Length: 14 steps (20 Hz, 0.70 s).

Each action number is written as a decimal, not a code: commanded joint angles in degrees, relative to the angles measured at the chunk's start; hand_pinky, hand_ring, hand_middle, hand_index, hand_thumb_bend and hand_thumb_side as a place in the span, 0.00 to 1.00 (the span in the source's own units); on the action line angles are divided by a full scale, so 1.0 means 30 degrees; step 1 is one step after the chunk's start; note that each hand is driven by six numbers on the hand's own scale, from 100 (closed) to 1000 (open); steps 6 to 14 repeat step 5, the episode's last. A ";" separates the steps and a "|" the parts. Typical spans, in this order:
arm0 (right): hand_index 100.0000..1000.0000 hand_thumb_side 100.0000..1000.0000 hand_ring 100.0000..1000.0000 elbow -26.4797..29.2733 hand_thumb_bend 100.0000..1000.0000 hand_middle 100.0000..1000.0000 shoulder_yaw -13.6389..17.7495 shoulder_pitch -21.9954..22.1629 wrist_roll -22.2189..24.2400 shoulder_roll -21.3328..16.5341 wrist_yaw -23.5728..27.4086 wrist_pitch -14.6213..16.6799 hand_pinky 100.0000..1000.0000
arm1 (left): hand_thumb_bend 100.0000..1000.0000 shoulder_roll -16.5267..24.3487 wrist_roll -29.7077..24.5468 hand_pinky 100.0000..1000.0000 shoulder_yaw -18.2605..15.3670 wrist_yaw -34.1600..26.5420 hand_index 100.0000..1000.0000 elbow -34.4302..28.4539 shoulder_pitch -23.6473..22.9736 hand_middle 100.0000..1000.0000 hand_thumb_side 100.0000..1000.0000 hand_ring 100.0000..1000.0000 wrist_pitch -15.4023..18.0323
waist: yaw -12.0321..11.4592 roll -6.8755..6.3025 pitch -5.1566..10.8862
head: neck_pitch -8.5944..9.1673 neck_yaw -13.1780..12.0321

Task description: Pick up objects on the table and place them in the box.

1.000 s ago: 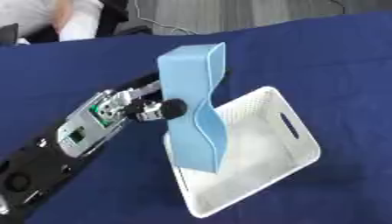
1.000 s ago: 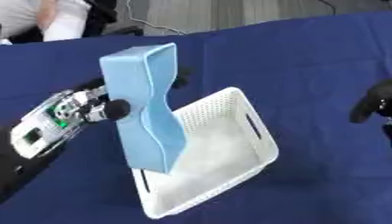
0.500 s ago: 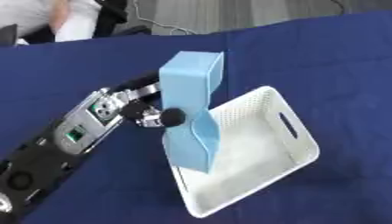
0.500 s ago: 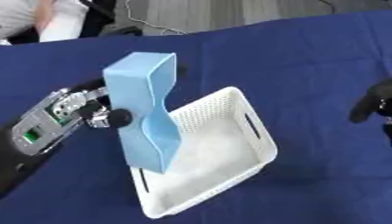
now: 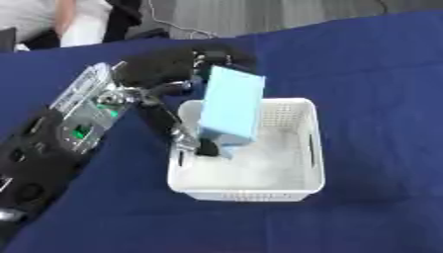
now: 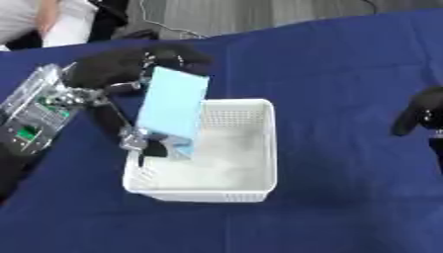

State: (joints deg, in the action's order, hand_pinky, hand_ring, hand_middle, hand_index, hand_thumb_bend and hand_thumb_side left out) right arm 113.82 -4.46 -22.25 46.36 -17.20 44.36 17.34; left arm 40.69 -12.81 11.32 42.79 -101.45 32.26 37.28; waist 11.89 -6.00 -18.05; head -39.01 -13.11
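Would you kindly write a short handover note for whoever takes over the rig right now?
Left hand: curled round the light blue box-shaped object, holding it upright with its lower end inside the white basket.
Right hand: idle at the right edge, holding nothing; its fingers cannot be made out.
Done: object carried over and partly lowered into the basket.
Left: release it and withdraw the hand. No other loose objects show on the blue table.
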 commanded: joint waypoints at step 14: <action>0.78 0.74 0.77 0.0258 0.00 0.83 0.0010 -0.0203 0.1868 -0.0308 0.0038 0.1889 0.64 | 0.65 0.0280 0.1299 1.00 0.0170 0.1420 1.00 0.0326 0.0177 1.00 0.80 1.00 0.1426 | -0.0015 0.0061 0.0405 | -0.0072 0.0066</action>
